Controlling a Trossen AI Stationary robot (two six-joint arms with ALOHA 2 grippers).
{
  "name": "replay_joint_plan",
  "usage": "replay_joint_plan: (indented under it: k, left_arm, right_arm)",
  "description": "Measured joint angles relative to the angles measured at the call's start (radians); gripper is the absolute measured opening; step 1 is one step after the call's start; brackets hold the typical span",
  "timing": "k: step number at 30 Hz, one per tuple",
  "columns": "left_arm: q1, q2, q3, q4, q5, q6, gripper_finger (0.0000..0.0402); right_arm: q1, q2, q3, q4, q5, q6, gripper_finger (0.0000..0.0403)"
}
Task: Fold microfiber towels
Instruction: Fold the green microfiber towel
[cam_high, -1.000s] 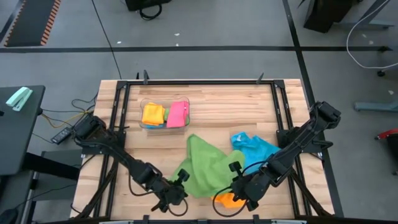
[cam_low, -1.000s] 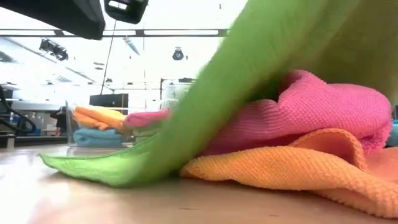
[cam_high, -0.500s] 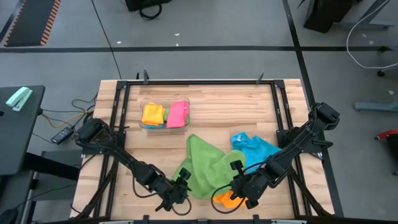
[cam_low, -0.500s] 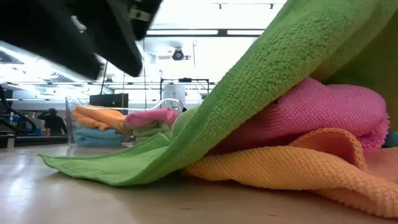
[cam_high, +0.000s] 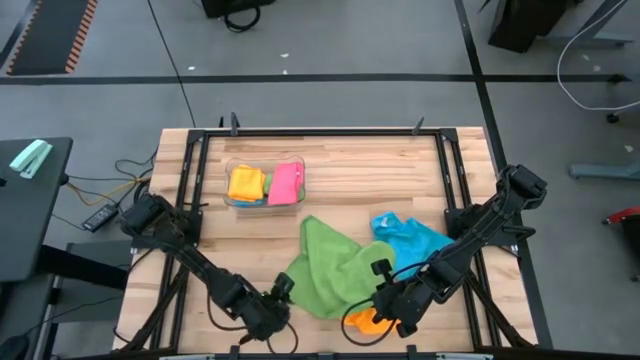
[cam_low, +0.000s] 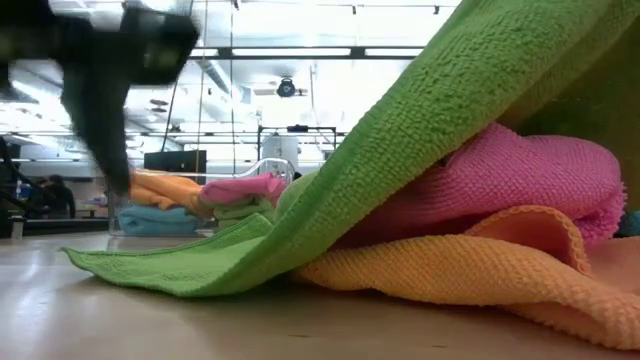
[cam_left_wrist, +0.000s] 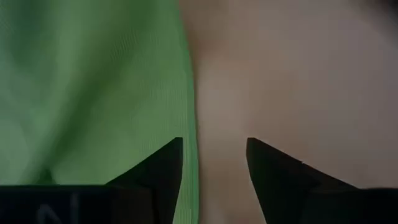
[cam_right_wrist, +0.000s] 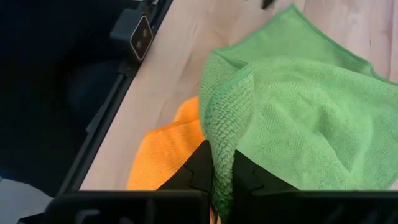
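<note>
Towels lie bunched toward the near side of the wooden worktop (cam_high: 340, 170): a green towel (cam_high: 330, 265) spreads across the middle, a blue towel (cam_high: 408, 238) sits just beside it on the right, and an orange towel (cam_high: 368, 322) pokes out from under the green one's near edge. From table height a pink towel (cam_low: 520, 185) also shows, lying on the orange one and draped by the green. The right tool (cam_right_wrist: 222, 180) is clamped narrowly on a pinched-up fold of the green towel, above the orange one near the worktop's near edge. The left tool (cam_left_wrist: 214, 162) stands with its fingers parted and nothing between them, over bare wood right at the green towel's near left edge. Farther back on the left, a clear plastic bin (cam_high: 265, 185) holds folded towels, orange and pink on top.
</note>
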Motion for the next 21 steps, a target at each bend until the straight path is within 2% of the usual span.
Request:
replay_joint_plan:
  k: [3,10,21]
  left_arm:
    - [0.004,0.029,-0.001,-0.107,-0.045,-0.016,0.0178]
    - [0.001,0.046,0.000,-0.177,-0.107,0.159,0.0173]
    - [0.001,0.045,0.001,-0.309,-0.126,0.160,0.0148]
  right_arm:
    - [0.000,0.000,0.000,0.000,0.002,0.000,0.0027]
    - [0.000,0.000,0.000,0.000,0.012,-0.001,0.0027]
    - [0.000,0.000,0.000,0.000,0.020,-0.001,0.0027]
